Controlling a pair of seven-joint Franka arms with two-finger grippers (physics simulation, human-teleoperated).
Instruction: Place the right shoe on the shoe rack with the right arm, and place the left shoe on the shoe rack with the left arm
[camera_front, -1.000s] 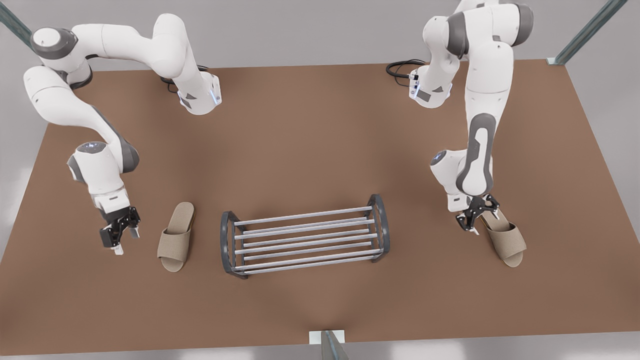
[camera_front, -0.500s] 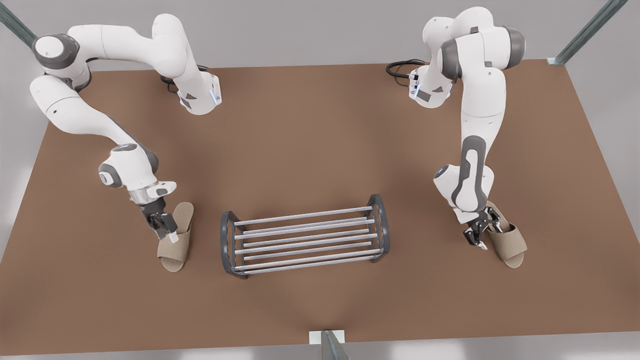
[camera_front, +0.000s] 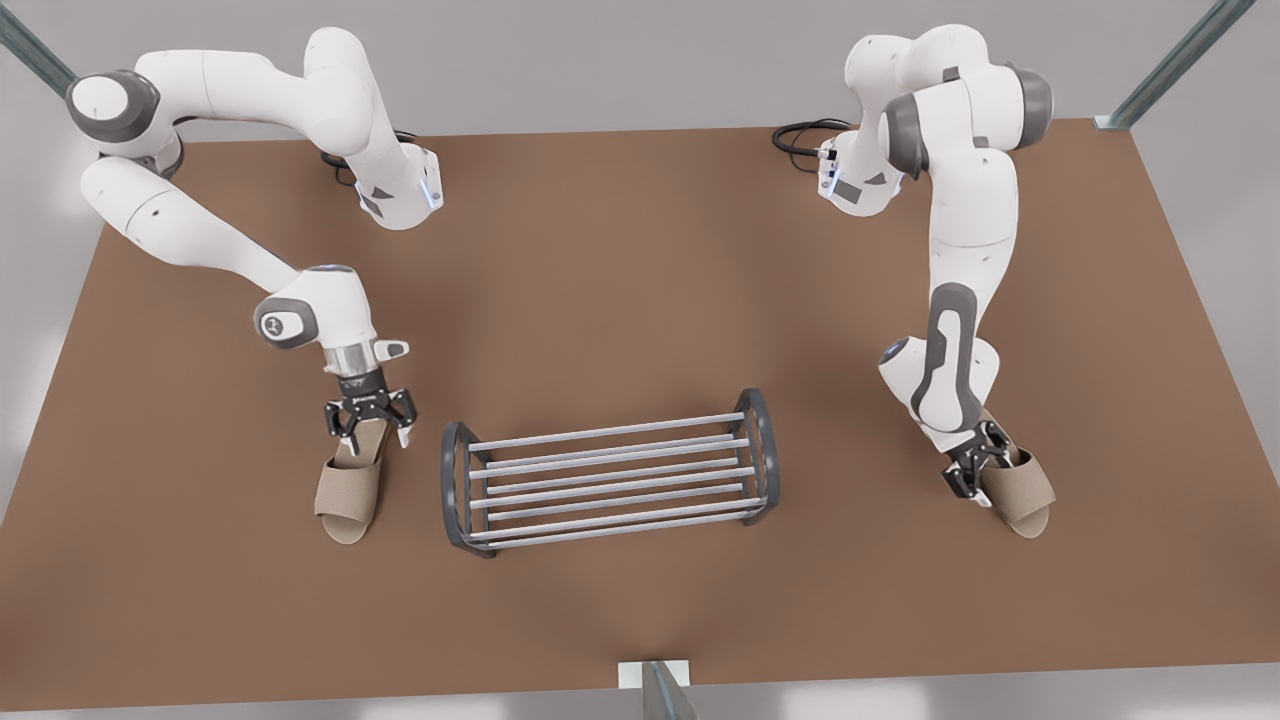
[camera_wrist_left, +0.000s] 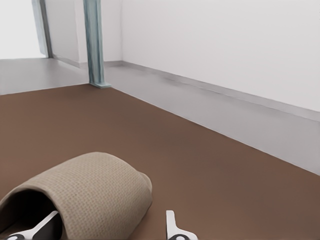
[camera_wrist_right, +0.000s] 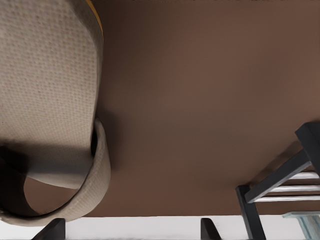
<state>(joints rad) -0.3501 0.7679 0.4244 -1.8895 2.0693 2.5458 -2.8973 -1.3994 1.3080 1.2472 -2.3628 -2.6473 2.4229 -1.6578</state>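
our right gripper (camera_front: 370, 420) hangs at the strap of the right shoe (camera_front: 350, 490), fingers spread wide. in the right wrist view the two tips sit either side of the strap's edge, with the insole (camera_wrist_right: 45, 90) stretching away from them. we judge the wide spread is there so the fingers can drop around the strap. the shoe rack (camera_front: 610, 480) stands just beside this shoe, on the outer side of one finger (camera_wrist_right: 210, 229), its dark end frame (camera_wrist_right: 272, 182) close. that is the tight edge: a low sideways carry could catch the frame, so we would lift first.

our left gripper (camera_front: 972, 472) is low at the left shoe (camera_front: 1020, 490), fingers apart and not yet clamped. in the left wrist view one finger (camera_wrist_left: 42, 229) reaches inside the strap's opening and the other (camera_wrist_left: 171, 225) lies outside, so the woven strap (camera_wrist_left: 90, 190) sits between them. bare table (camera_front: 620, 280) lies between this shoe and the rack, leaving plenty of room. both shoes rest on the table and the rack's bars are bare.
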